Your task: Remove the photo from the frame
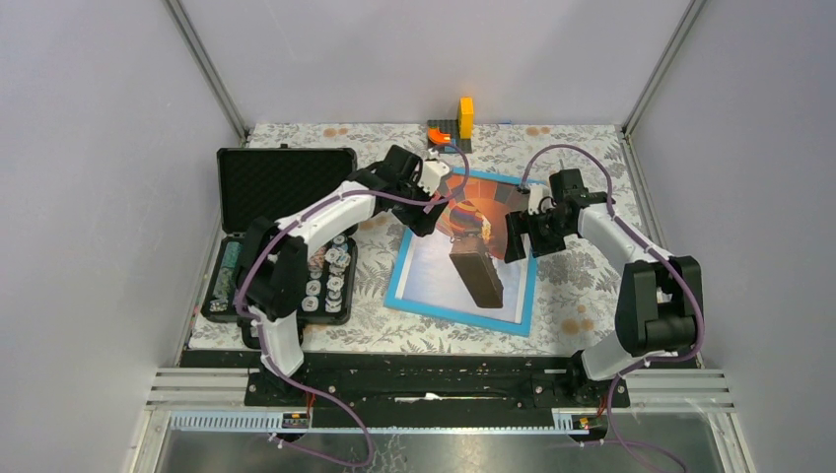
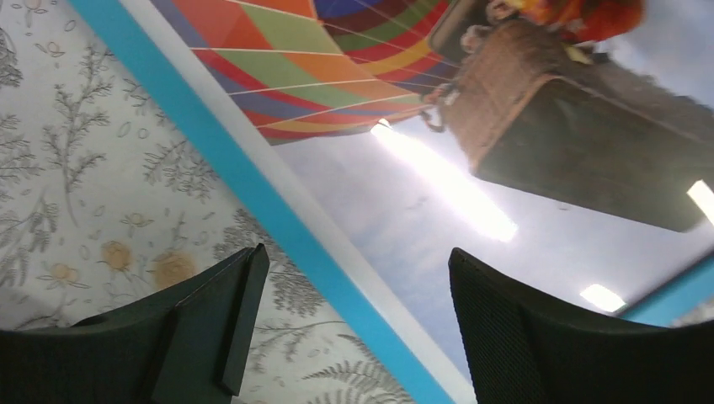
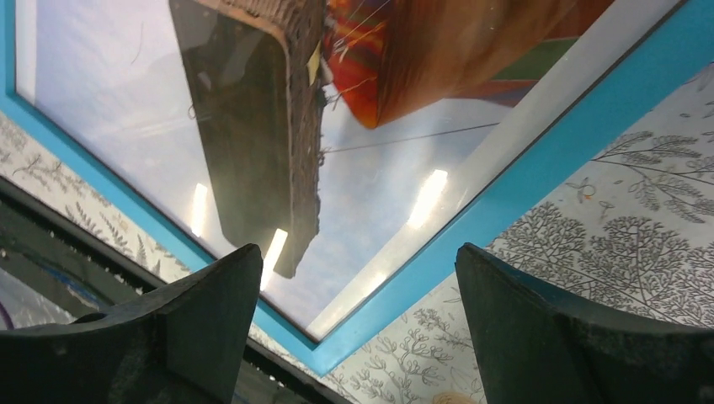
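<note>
Fingers (image 2: 240,295) of the left gripper (image 2: 354,278) sit wide apart with nothing between them. One is over the floral tablecloth (image 2: 84,168), the other over the photo (image 2: 404,210), and the frame (image 2: 278,219) border runs diagonally through the gap. Looks like a straddle lined up on the frame's left long edge, no contact that I can see.

Right gripper (image 3: 358,278) mirrors that: spread wide, empty, blue border crossing between the fingers, one side over the print and one over the cloth. From overhead the two arms bracket the far half of the frame, one at each long side.

Photo is inside the frame, face up, balloon and basket showing. Light strips reflect off the surface, so probably a clear cover on top. Frame lies flat at a slight angle, mid-table, just right of the open black case (image 1: 286,182).

My read: removal not started. The back is facing down, so no access to the print from here. The two-sided edge placement makes sense for lifting or flipping the frame. The rim is thin and flat on the cloth, so getting a finger under it is the hard part, and a one-sided grab will likely pivot or skid it.
</note>
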Motion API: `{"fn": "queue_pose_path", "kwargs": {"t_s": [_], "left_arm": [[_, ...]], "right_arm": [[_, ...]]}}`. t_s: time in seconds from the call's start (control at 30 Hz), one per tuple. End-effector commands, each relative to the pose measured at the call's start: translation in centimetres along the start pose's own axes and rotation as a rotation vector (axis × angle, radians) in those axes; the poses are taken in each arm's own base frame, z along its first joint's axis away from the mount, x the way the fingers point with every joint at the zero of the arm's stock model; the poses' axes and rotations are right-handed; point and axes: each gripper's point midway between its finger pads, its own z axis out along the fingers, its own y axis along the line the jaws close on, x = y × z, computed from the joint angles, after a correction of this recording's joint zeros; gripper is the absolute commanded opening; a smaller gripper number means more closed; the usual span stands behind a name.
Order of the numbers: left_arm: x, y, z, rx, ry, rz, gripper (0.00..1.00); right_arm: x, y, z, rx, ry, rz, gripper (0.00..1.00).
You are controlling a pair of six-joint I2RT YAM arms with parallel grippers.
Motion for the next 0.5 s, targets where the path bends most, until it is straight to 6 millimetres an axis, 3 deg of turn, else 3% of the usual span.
{"fn": "queue_pose_path", "kwargs": {"t_s": [0.0, 0.13, 0.47], "left_arm": [[-1.4, -1.9, -1.8, 0.079, -0.116, -0.118, 0.85], [-0.9, -1.6, -1.6, 0.034, -0.157, -0.233, 0.86], [2.6, 0.6, 0.9, -0.089, -0.129, -0.357, 0.73]], "right_arm": [[-1.8, -1.4, 0.2, 0.077, -0.042, 0.026, 0.90], [-1.9, -2.5, 1.1, 0.117, -0.038, 0.042, 0.89], [-2.1, -4.4, 3.1, 0.170, -0.023, 0.063, 0.82]]}}
